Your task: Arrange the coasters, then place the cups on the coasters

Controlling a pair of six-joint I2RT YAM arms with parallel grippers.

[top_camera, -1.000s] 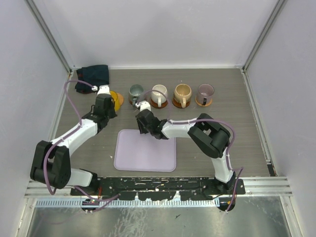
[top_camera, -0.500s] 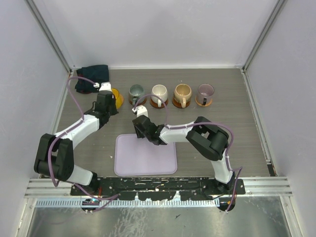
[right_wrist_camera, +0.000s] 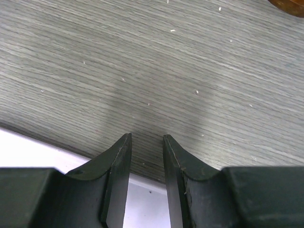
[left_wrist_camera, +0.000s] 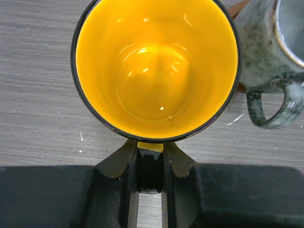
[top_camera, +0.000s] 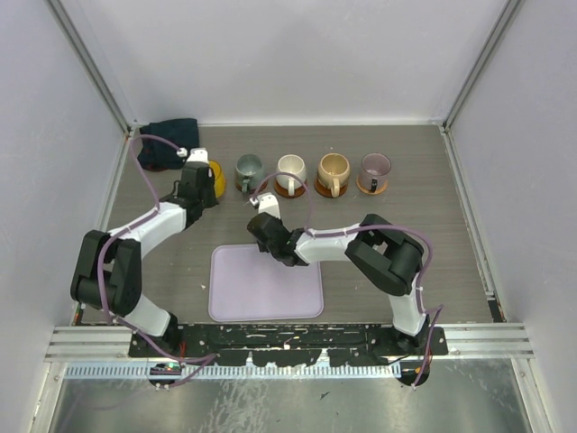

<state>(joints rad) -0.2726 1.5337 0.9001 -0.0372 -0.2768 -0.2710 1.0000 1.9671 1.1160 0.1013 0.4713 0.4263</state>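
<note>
One glossy yellow ceramic mug [left_wrist_camera: 156, 71] is held upright just left of the speckled grey-green mug [left_wrist_camera: 270, 61]; its handle, turned nearward, is pinched by the left gripper [left_wrist_camera: 150, 161]. The right gripper [right_wrist_camera: 146, 156] is held slightly parted, empty, over the lavender tray [right_wrist_camera: 38, 152] edge.

Mugs [top_camera: 291, 169] lined across 12 o'clock, yellow mug [left_wrist_camera: 156, 66] close beside them at 11, dark cloth [top_camera: 169, 140] at 10, tray [top_camera: 266, 287] at 6, table [top_camera: 451, 244] bare toward 3 o'clock.
</note>
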